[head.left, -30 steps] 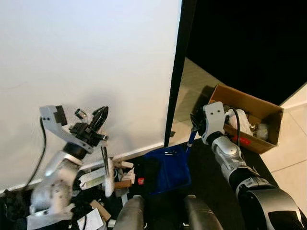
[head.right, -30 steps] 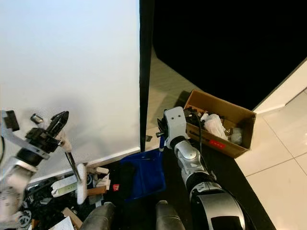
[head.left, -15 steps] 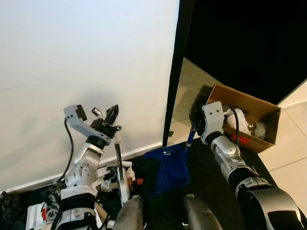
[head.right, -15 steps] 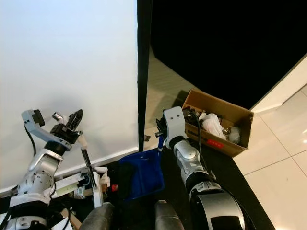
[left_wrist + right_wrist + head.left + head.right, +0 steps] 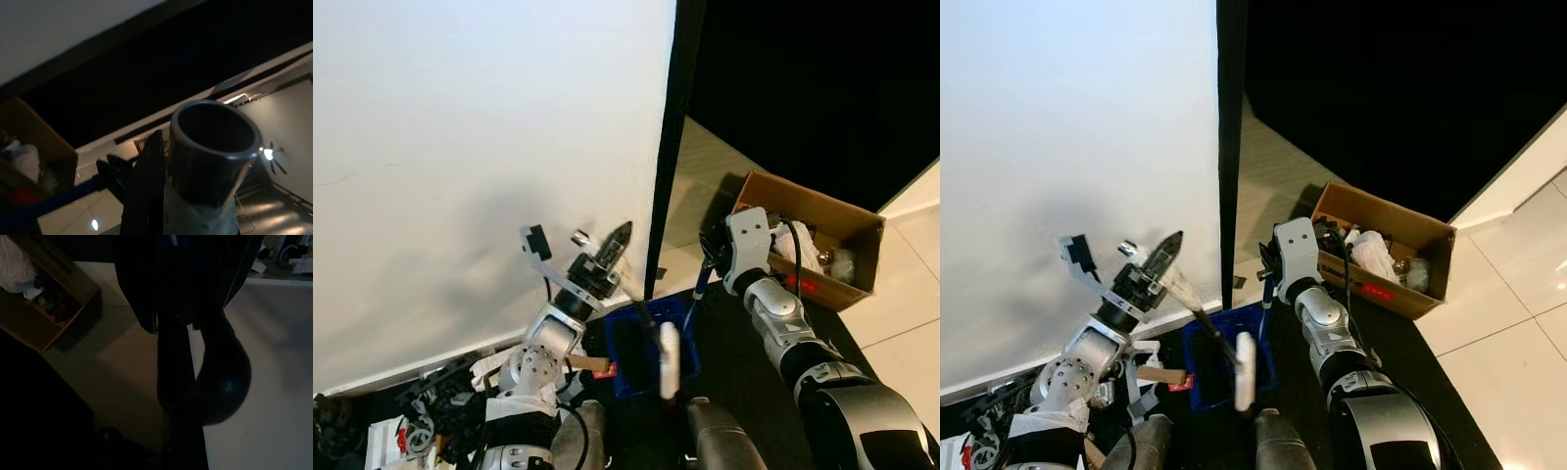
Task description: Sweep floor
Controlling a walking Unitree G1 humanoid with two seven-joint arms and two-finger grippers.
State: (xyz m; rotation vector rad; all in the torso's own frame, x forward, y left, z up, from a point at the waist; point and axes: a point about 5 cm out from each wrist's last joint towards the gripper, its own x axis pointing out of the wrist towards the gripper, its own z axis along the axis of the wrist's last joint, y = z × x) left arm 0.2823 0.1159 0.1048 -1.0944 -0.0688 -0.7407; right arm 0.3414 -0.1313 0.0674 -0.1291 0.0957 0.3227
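Your left gripper is clenched around the metal handle of the brush, whose white head hangs over the blue dustpan on the dark floor. Your right gripper grasps the dustpan's blue handle at its upper end. The cardboard box beside your right arm holds crumpled white paper and small items too small to identify. The clutter by the white wall is partly hidden behind your left arm.
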